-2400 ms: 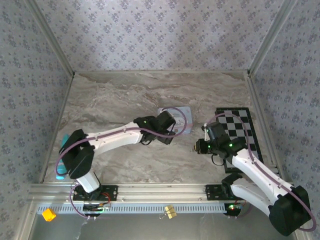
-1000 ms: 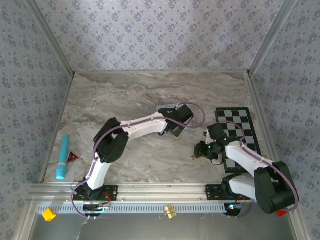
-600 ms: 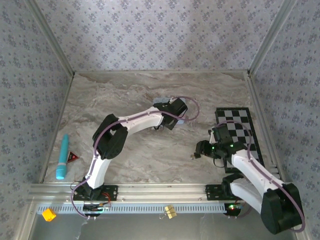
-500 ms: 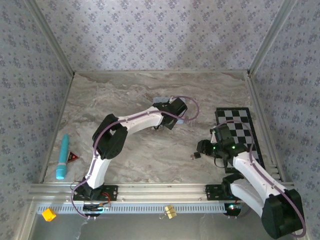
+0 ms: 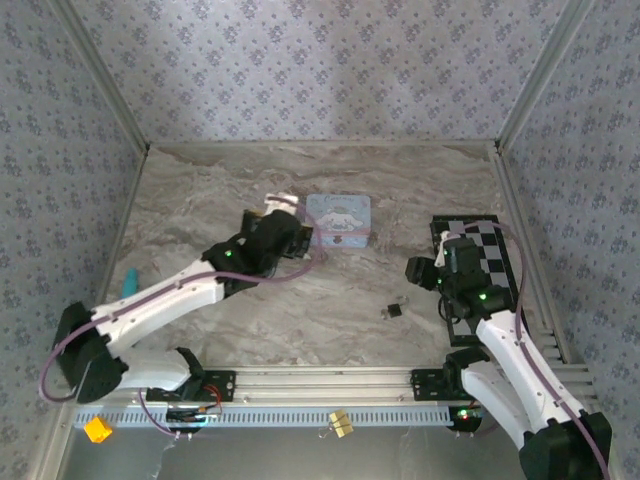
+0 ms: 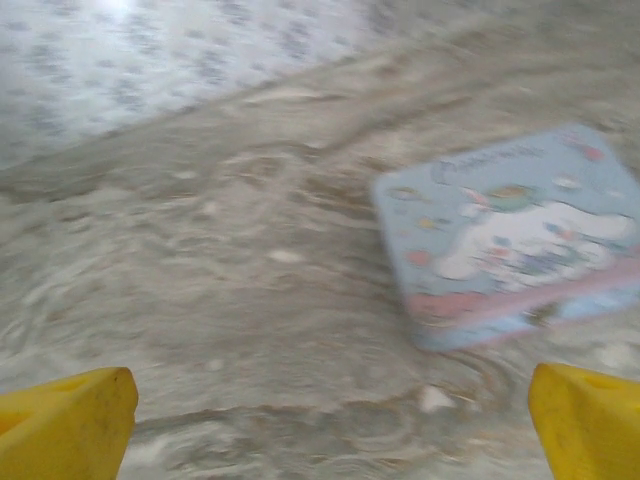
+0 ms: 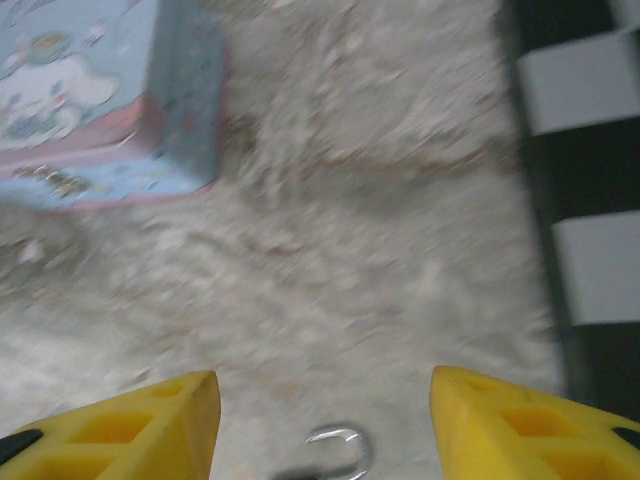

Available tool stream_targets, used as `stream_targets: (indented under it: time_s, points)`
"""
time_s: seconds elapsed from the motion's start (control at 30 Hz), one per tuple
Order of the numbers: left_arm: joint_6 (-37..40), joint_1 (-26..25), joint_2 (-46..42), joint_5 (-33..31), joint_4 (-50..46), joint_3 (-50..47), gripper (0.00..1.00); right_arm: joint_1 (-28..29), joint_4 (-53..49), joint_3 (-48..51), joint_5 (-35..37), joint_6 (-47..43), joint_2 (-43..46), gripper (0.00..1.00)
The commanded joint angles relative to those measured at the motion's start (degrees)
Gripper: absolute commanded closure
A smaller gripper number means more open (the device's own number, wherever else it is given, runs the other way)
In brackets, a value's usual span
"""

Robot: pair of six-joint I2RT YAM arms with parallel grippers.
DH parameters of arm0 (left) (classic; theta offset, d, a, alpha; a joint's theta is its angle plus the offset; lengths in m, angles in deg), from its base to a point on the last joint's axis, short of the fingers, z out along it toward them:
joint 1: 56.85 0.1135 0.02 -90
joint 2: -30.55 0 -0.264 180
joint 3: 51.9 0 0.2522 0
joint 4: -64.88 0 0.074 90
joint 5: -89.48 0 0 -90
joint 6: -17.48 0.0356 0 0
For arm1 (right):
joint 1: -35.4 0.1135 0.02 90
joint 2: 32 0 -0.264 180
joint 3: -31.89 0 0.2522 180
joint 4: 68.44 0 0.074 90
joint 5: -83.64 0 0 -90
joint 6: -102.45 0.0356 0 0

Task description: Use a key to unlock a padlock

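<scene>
Top external: padlock nearest my right hand

Left gripper [image 6: 325, 425]: fingers spread, empty, near the cartoon tin [image 5: 338, 218], well apart from the lock. Padlock [image 5: 393, 311]: loose on the marble table [image 5: 220, 190], between my arms, long axis unreadable. Right gripper [image 5: 416, 272]: spread, empty. The lock sits just nearward and left; this arm should reach.

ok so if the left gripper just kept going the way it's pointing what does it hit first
Probably the bare marble table. The left gripper, jaws open, aims at tabletop beside the cartoon tin, so it looks set to miss it, though depth is unclear.
</scene>
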Motion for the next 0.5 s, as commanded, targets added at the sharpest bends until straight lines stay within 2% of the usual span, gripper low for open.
stream_targets:
  time_s: [0.0,0.03,0.13,0.23,0.27,0.4,0.47]
  points:
    - [-1.23,2.64,-4.74,-11.1,3.49,-6.08,0.0,-1.75,4.54,1.14,13.56,-5.16,0.82,0.31]
    - [-0.36,3.72,-7.57,-12.3,5.59,-8.53,0.0,-2.73,7.04,2.33,12.57,-4.5,1.72,0.25]
    - [1.51,9.6,-16.0,-9.76,15.68,-17.04,0.0,-5.32,13.34,3.43,8.83,-5.39,3.04,0.25]
    - [7.54,17.02,-21.21,-7.24,37.56,-30.66,0.0,-5.32,15.4,2.68,12.05,-7.13,1.54,0.24]
    - [8.35,19.41,-21.32,-8.12,39.86,-32.76,0.0,-5.38,16.09,2.84,13.72,-7.46,1.12,0.24]
    - [7.42,30.92,-17.31,-9.45,34.89,-32.6,0.0,-8.45,23.06,5.39,19.01,-10.2,-0.42,0.23]
    - [9.15,33.93,-14.79,-8.08,38.4,-33.79,0.0,-10.56,26.61,6.51,18.97,-10.95,-1.86,0.23]
